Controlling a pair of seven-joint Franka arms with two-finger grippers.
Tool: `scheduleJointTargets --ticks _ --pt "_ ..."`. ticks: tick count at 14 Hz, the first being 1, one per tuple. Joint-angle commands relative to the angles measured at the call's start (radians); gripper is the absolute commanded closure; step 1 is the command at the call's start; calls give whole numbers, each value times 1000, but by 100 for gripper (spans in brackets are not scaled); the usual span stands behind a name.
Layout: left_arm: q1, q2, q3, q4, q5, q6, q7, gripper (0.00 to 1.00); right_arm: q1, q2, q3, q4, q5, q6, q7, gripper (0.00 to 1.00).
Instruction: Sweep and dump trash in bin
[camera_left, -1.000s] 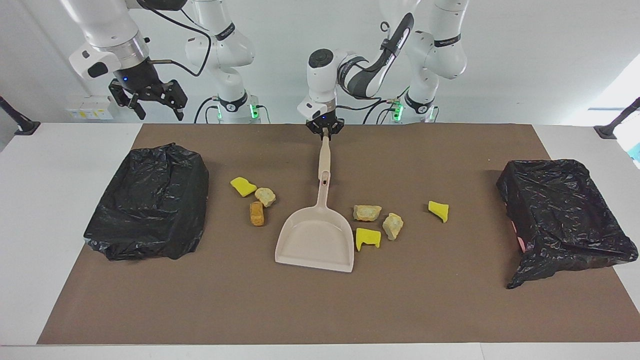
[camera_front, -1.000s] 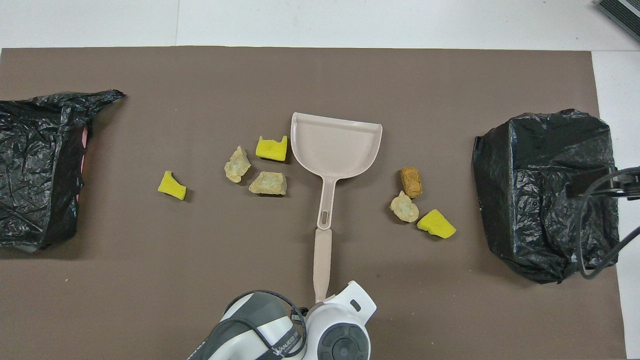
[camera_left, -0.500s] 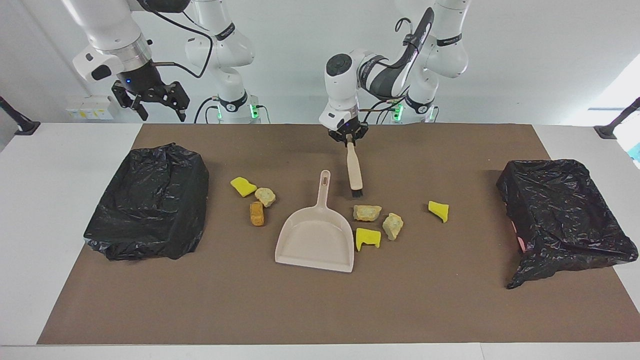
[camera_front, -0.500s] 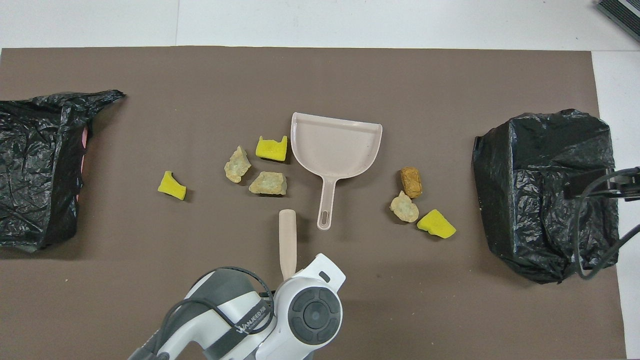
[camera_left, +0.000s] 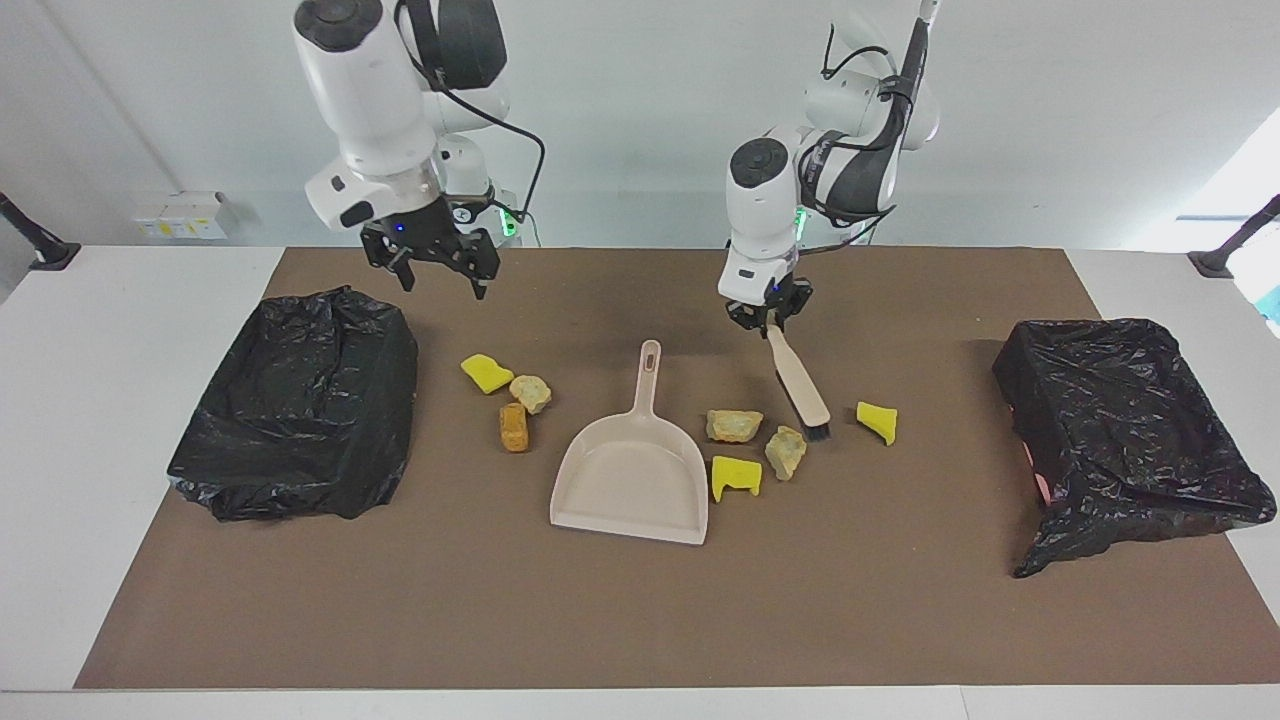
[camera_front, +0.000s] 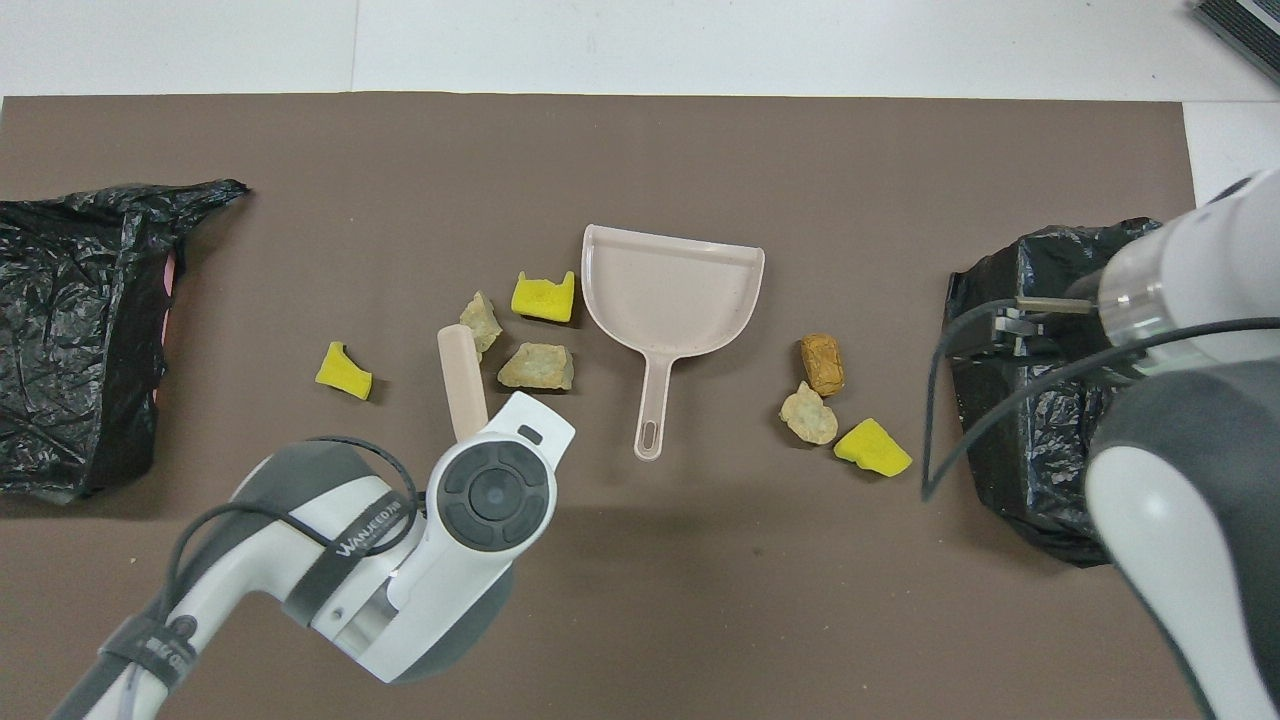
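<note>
Trash (camera_left: 735, 425), crumbly foam lumps and yellow sponge, flanks my smooth beige dustpan (camera_left: 630, 480) at three and nine o'clock. Left gripper (camera_left: 767, 318) clenches the brush (camera_left: 800, 390); "WANJEED" on my sleeve. Right gripper (camera_left: 432, 262) hangs released by a crinkled black bin (camera_left: 300, 400).

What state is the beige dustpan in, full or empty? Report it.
Empty. The beige plastic dustpan lies flat on the brown mat with a bare tray; the yellow and beige foam scraps lie on the mat beside it.

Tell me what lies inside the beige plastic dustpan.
The beige plastic dustpan holds nothing: its whole pan floor shows bare in both views. The nearest scrap, a notched yellow sponge piece, lies beside it on the brown mat.
</note>
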Motion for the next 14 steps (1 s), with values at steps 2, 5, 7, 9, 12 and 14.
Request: scheduleJointTargets --ticks 2,5,7,9,12,14 --pt "127 16 -14 32 77 -41 -10 100 103 176 -3 52 39 126 174 0" --pt "216 27 -15 24 82 -29 54 100 183 254 -4 54 96 226 255 0" --pt "270 25 -15 15 81 -38 169 100 215 293 -3 52 99 295 315 0" --pt "302 9 -17 -29 77 -28 194 100 291 333 2 41 113 349 335 0" --pt "322 -4 -19 -60 50 -17 286 100 302 328 2 -15 110 358 323 0" --pt "328 -13 -17 -85 -1 6 399 100 318 322 2 -69 103 369 302 0"
